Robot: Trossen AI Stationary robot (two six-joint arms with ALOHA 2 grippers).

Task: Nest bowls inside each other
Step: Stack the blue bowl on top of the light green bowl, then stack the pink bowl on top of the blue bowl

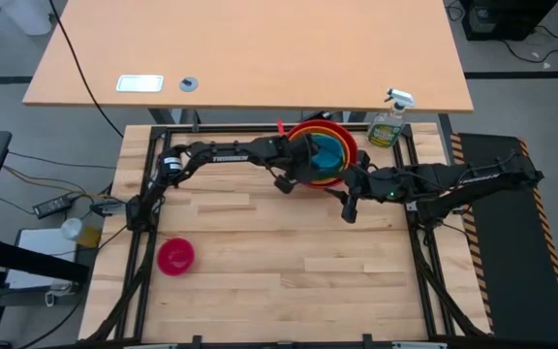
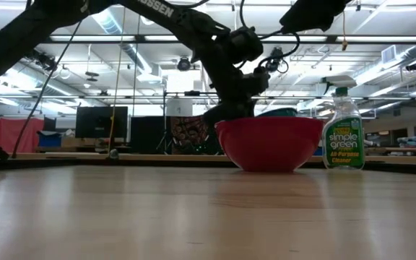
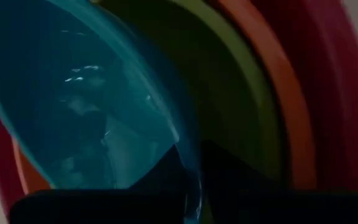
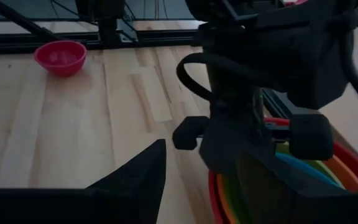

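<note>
A large red bowl (image 1: 349,138) stands at the table's far right, with an orange bowl (image 3: 272,93) and a yellow-green bowl (image 3: 229,81) nested in it. A blue bowl (image 1: 331,152) sits innermost, its rim showing above the red one (image 2: 279,113). My left gripper (image 1: 305,163) reaches in over the stack's left side and is shut on the blue bowl. My right gripper (image 1: 349,206) hangs open just near of the stack, holding nothing. A small pink bowl (image 1: 175,256) stands upright on the table at the near left. My left gripper has the blue bowl's rim (image 3: 190,171) pinched between its two fingers, one finger (image 3: 163,177) inside the bowl and one (image 3: 235,171) outside. It comes slanting down from the table's left. The bowl lies inside the yellow-green one; whether its bottom rests there is hidden.
A clear spray bottle (image 1: 388,124) with a green label stands just right of the stack at the far edge. A black frame (image 1: 424,242) borders the tabletop. Bare wood (image 1: 289,262) stretches between the pink bowl and the stack.
</note>
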